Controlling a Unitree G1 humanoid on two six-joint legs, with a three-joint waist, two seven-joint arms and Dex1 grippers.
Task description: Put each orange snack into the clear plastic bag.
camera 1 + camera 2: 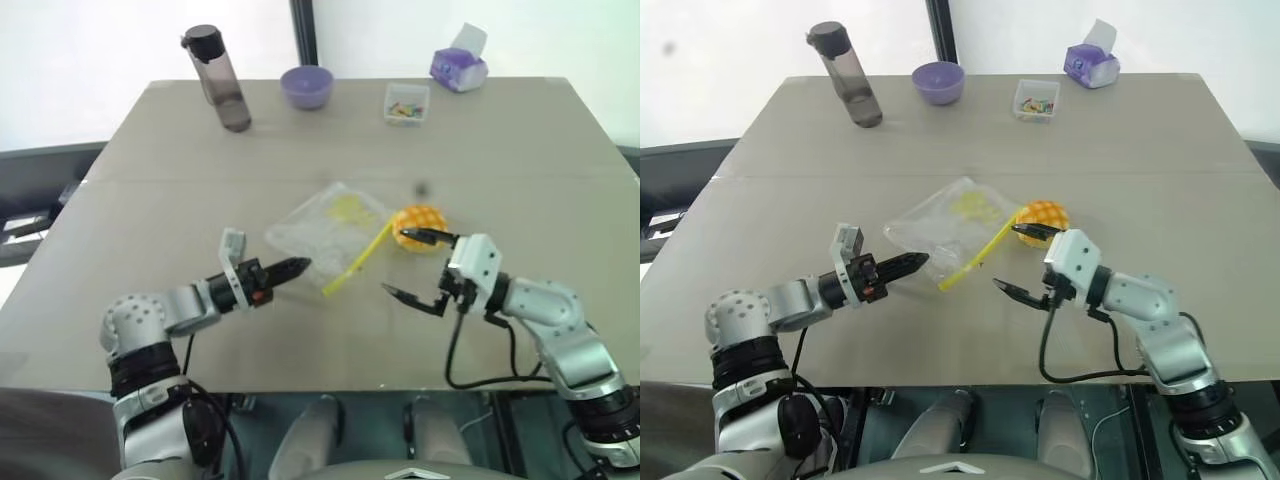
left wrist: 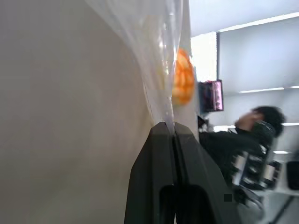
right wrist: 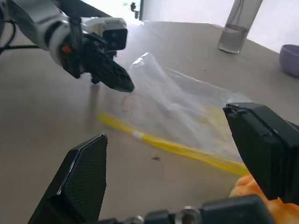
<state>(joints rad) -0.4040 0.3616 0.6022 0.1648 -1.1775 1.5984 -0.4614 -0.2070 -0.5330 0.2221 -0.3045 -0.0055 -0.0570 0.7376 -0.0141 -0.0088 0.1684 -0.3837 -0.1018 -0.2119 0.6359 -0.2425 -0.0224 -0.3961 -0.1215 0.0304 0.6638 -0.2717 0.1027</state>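
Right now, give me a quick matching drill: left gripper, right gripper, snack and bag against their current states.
Things:
1. left gripper
2. right gripper
3. snack
4. bag

States:
A. open, next to the snack
B. lying on the table, outside the bag
C. shut on a bag corner
D. pinched at one corner, yellow strip toward the snack

Pairs: 1-C, 2-A, 3-B, 4-D

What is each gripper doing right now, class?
Left gripper: shut on a corner of the clear plastic bag.
Right gripper: open, holding nothing, beside the orange snack.
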